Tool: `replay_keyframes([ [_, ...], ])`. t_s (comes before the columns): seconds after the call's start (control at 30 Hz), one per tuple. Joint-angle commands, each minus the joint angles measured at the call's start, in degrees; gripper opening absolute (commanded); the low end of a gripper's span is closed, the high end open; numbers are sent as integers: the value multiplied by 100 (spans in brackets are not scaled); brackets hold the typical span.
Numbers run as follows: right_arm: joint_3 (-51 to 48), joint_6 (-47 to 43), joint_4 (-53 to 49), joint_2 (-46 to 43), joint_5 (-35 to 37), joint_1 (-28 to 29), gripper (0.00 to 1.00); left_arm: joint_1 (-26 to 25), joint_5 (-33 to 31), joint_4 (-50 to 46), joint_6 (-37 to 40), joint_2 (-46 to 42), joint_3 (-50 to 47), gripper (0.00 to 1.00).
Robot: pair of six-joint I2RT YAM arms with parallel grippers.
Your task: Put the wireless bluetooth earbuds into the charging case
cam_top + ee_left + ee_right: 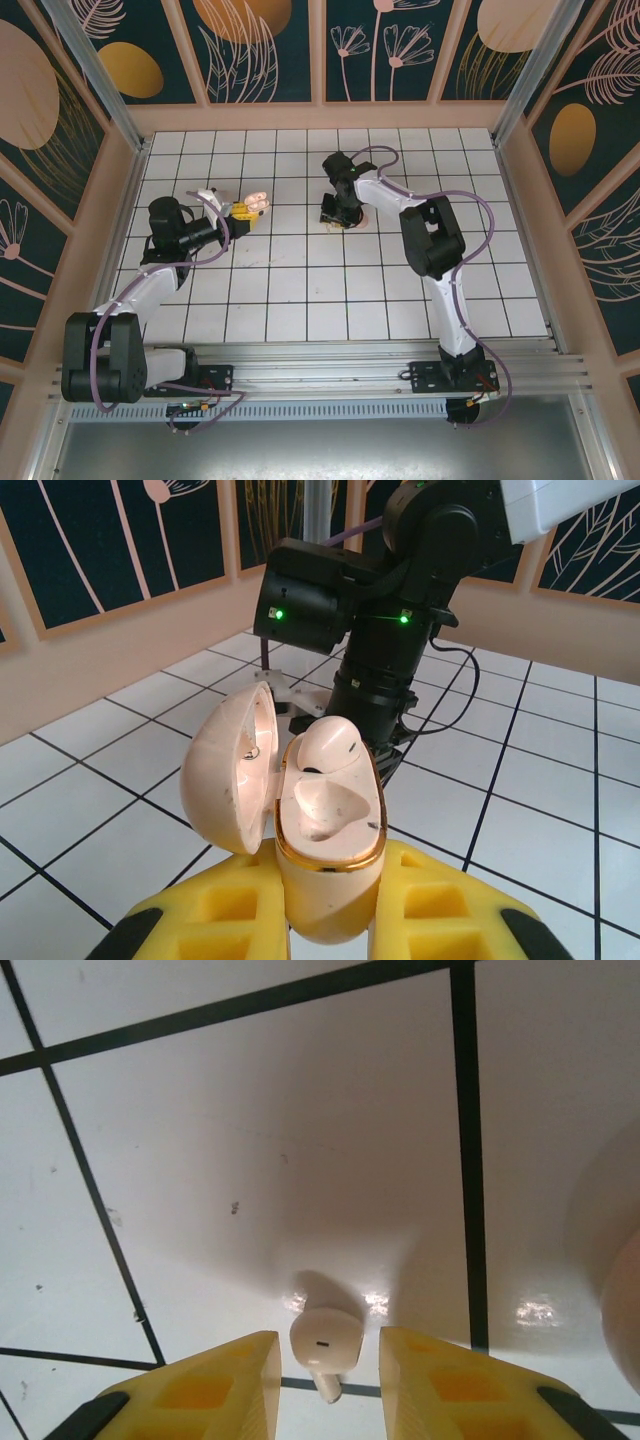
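Firstly, the surface: I see a table (300, 300) of white tiles ruled by dark grid lines, glossy enough to throw highlights in the right wrist view. An aluminium rail (330, 365) runs along its near edge and carries both arm bases. Peach-framed wall panels (260, 50), dark teal with pale botanical prints, close the cell on 3 sides.

The left arm (150, 285) rises from its base and reaches rightward, with its wrist turned toward the table's middle. The left gripper (328, 910) has its 2 yellow fingers (215, 920) closed against the lower body of the charging case (325, 830), with the opening facing the wrist camera. The lid (230, 770) is swung open to the left on its hinge. 1 seated earbud (330, 748) sits in the far well. The near well (325, 810) shows its bare moulded hollow.

The right arm (430, 235) stretches forward from its base, then doubles back left. Its wrist points down at the tiles to the right of the case, apart from it. The right gripper (325, 1385) is parted and straddles the loose earbud (325, 1338), which lies on a tile beside a grid line with its stem toward the camera. I see a narrow gap on each side, so neither side touches it. A pinkish rounded shape (625, 1310), cut by the frame edge, lies nearby; I cannot tell what it is.
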Motion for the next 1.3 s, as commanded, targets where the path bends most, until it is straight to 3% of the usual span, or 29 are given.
replay_keyframes([
  [0.0,161,-53,-198,131,132,11,31,-37,25,-62,114,44,117,2],
  [0.5,107,-19,-3,126,136,29,22,-33,5,-151,175,43,126,1],
  [0.67,-363,77,421,-225,235,40,20,-31,-43,-49,207,27,31,2],
  [1.0,-1875,213,1915,-1914,727,174,17,-184,71,143,446,-40,-40,2],
  [1.27,-2826,-449,3067,-3663,978,613,17,-482,37,376,743,-39,21,2],
])
